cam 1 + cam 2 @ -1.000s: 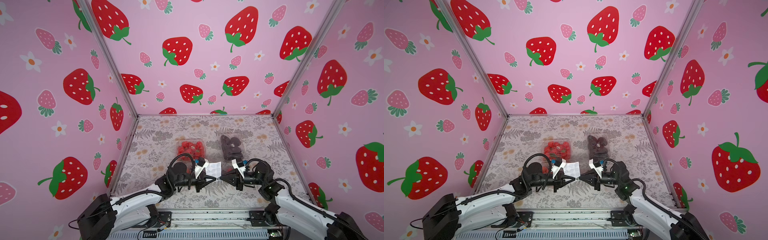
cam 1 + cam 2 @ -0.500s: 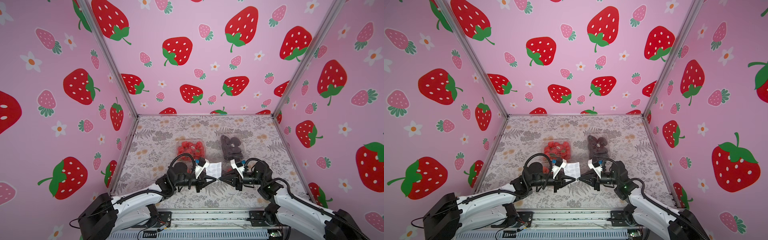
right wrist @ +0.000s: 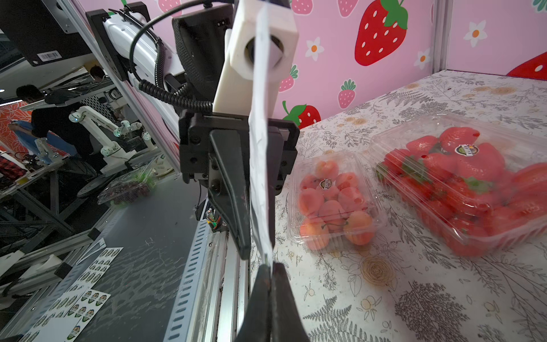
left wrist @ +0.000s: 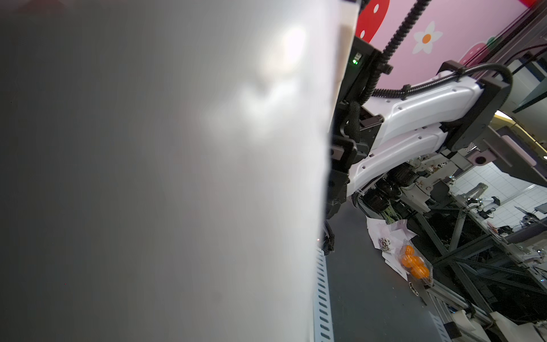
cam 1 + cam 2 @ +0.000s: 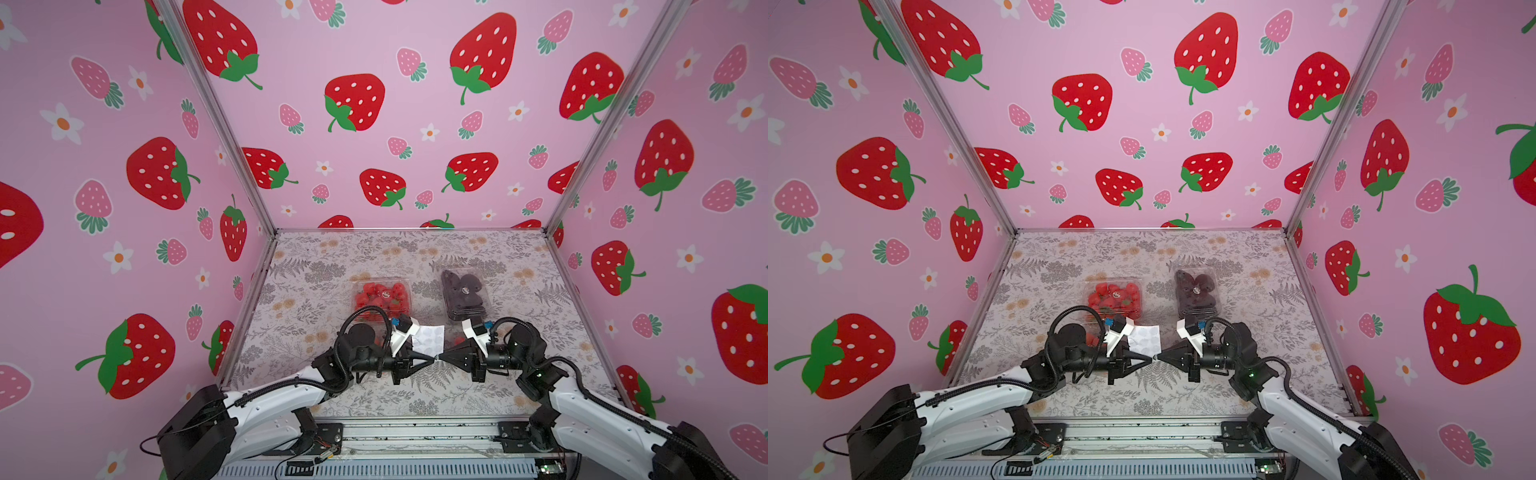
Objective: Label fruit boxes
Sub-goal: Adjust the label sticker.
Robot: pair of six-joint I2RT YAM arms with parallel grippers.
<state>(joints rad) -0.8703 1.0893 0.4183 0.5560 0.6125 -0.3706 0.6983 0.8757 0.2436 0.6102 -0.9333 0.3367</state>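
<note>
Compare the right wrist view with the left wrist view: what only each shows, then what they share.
Only right wrist: the strawberry box and the box of orange-pink fruits, each stickered, plus the left gripper and right gripper, fingers closed on the sticker sheet. Only left wrist: the right arm and a clear box of orange fruits. Both: that sheet, edge-on in the right wrist view, a white blur across most of the left, and the pink strawberry wall.
</note>
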